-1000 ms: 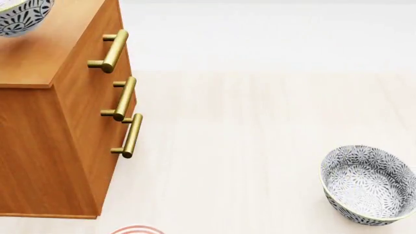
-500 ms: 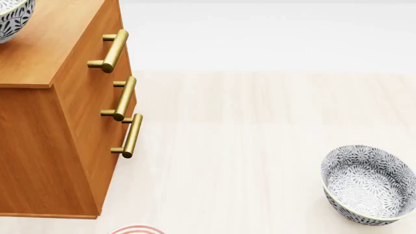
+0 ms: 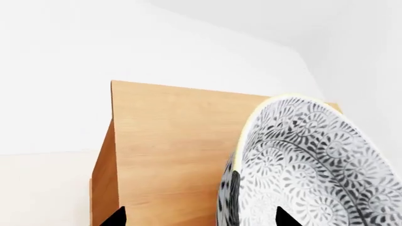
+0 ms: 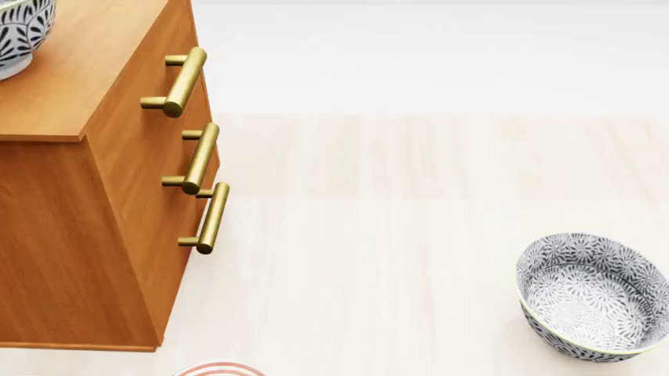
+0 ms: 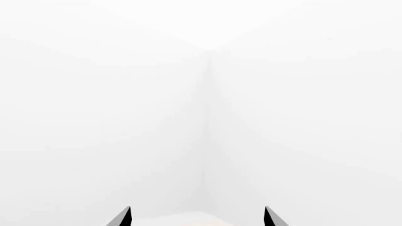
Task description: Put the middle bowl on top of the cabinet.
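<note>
Middle bowl (image 4: 19,33) sits at the cabinet (image 4: 74,86) top's far left. Pale wood-grain floor (image 4: 418,235), white walls. Left gripper (image 3: 199,221) open; right gripper (image 5: 197,219) spread, empty.

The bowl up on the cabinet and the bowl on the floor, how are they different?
The bowl on the cabinet sits high on the wooden top, mostly cut off at the head view's edge; the bowl on the floor sits low and shows whole, its inside visible. Both share the same grey floral pattern and pale rim.
</note>
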{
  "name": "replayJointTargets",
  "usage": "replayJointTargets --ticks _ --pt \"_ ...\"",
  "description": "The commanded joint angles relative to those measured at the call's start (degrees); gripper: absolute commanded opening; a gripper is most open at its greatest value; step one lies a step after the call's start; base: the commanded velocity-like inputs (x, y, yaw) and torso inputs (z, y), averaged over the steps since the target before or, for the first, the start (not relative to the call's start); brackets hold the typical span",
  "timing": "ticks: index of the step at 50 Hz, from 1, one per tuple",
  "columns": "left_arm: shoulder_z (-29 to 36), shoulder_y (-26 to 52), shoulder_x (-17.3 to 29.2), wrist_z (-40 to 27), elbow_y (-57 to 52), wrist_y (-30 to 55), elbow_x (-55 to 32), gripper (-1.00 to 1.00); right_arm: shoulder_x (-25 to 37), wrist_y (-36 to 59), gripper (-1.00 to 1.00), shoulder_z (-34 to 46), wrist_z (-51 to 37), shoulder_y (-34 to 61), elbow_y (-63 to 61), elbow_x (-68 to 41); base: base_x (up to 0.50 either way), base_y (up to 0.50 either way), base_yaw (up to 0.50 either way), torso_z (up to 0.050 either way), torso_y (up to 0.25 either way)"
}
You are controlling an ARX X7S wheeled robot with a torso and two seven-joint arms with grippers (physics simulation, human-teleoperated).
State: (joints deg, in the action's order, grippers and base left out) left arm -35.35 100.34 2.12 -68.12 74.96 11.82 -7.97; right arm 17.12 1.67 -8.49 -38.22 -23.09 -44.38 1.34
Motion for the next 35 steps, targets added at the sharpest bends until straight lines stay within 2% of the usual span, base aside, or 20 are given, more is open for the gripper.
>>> replayJointTargets --ticks 1,10,16,17,19,21,27,35 --pt "-3.34 0.60 -0.25 0.41 0.01 0.11 6.95 1.00 0.04 -0.10 1.00 0.27 -0.25 -0.07 -0.08 0.12 0.00 0.00 0.00 0.000 0.000" --pt "0.85 3.47 -0.51 1.96 -0.01 -4.23 9.46 1.00 0.30 0.14 1.00 0.42 -0.25 0.36 0.07 -0.03 0.00 0.00 0.00 0.000 0.000" --pt "3.28 4.34 -1.29 5.05 -2.12 -3.54 10.32 1.00 0.64 0.60 1.00 0.47 -0.12 0.92 0.01 -0.24 0.00 0.00 0.00 0.000 0.000" --pt "6.72 2.86 -2.07 6.47 -6.81 -0.30 8.91 1.00 0.64 0.38 1.00 0.39 -0.16 0.84 0.11 -0.32 0.00 0.00 0.00 0.000 0.000" --pt "17.82 -2.84 -2.08 3.55 -21.13 7.80 -2.64 1.00 0.63 0.24 1.00 0.44 -0.16 0.88 0.40 -0.38 0.00 0.00 0.00 0.000 0.000" --pt "22.13 -6.25 -1.88 3.17 -30.52 11.46 -4.69 1.00 0.68 0.42 1.00 0.71 -0.12 1.24 0.41 -0.29 0.00 0.00 0.00 0.000 0.000" --pt "26.88 -13.11 -1.23 2.83 -49.43 19.94 -8.43 1.00 0.84 0.46 1.00 0.73 -0.15 1.33 0.47 -0.36 0.00 0.00 0.00 0.000 0.000" --pt "30.94 -20.91 0.13 2.28 -64.90 24.79 -10.15 1.00 1.02 0.13 1.00 0.99 -0.08 1.36 0.79 -0.51 0.00 0.00 0.00 0.000 0.000"
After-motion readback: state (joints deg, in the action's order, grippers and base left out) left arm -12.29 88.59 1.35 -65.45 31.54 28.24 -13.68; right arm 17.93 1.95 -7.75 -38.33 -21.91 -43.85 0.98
